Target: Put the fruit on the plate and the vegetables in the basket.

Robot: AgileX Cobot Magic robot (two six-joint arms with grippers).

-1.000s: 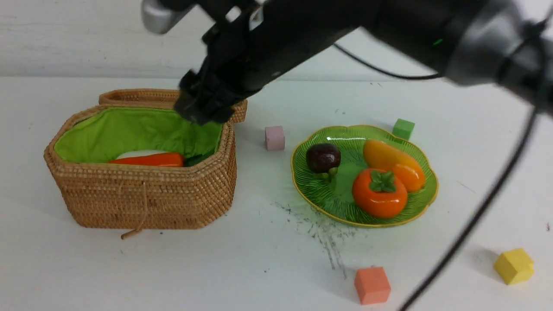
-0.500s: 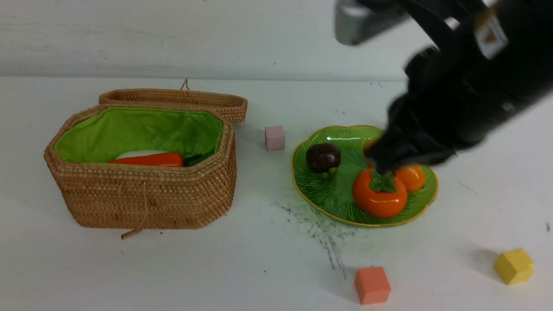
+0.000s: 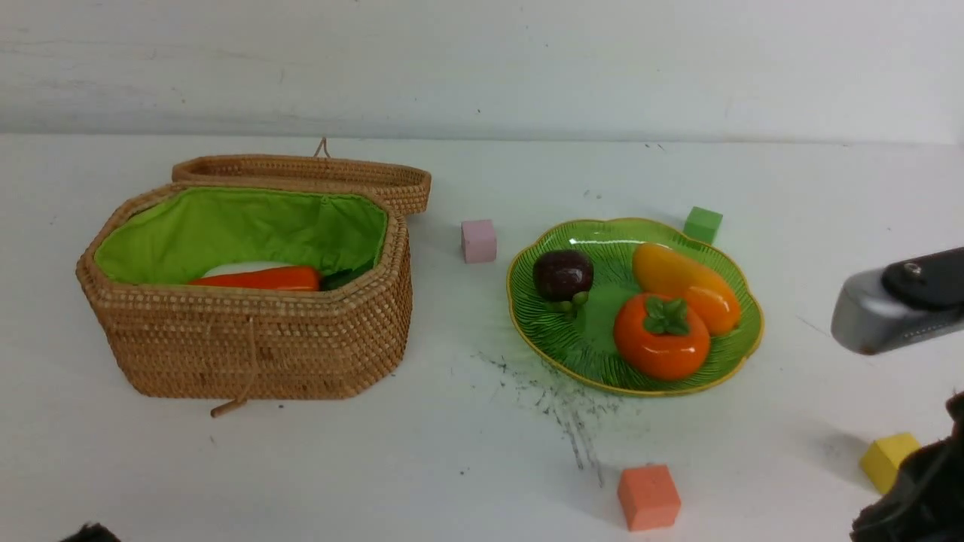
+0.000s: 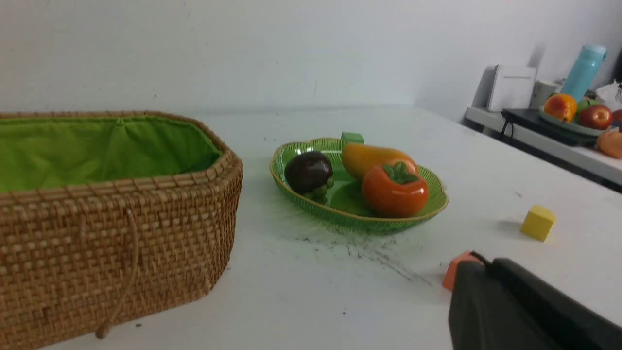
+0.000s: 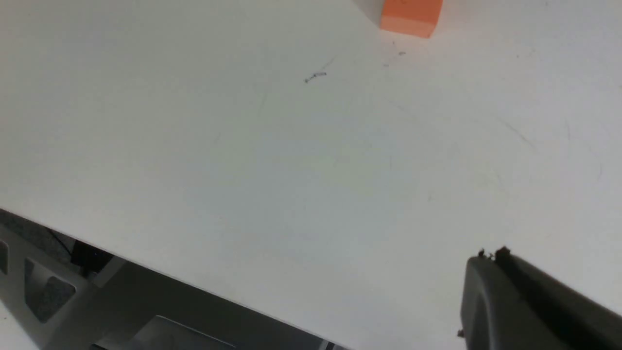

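Note:
The wicker basket (image 3: 248,339) stands open at the left, its lid laid back. The orange carrot (image 3: 260,279) and the white radish (image 3: 237,267) lie inside on the green lining; the cucumber-like piece is hidden. The green plate (image 3: 572,346) holds the mangosteen (image 3: 563,275), the mango (image 3: 681,286) and the persimmon (image 3: 661,336). My left gripper (image 4: 474,260) is shut and empty, low near the table's front, with the basket (image 4: 116,214) and the plate (image 4: 311,214) ahead of it. My right gripper (image 5: 488,255) is shut and empty over bare table near the front edge.
Foam cubes lie about: pink (image 3: 479,240) between basket and plate, green (image 3: 703,224) behind the plate, orange (image 3: 648,497) at the front, yellow (image 3: 889,461) at the right. My right arm (image 3: 896,309) fills the right edge. The table's front edge (image 5: 194,287) is close.
My right arm has swung from above the basket, across the plate, to the front right edge. The basket, plate and their contents have not moved.

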